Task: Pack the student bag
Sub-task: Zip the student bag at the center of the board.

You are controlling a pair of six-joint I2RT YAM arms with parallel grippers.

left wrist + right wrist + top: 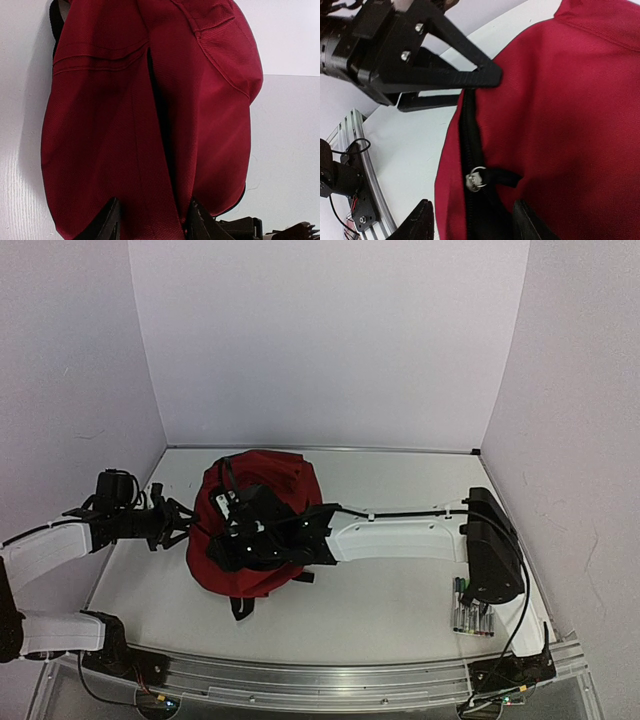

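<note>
Left claw (183, 523) open at left edge of student bag (280, 475), dark red, slumped mid-frame on white table (400, 590); right claw (235, 532) above it, hiding bag's middle. Pale walls (320, 340) around. From left wrist: red fabric, dark slit (160, 115), fingers (107, 225) cut by lower edge. From right wrist: fingers (422, 222) apart, astride black zipper (469, 145).

Student bag (100, 125) fills the view, a dark slit (159, 115) down its middle. Left gripper (152, 212) fingers flank a fabric fold.
</note>
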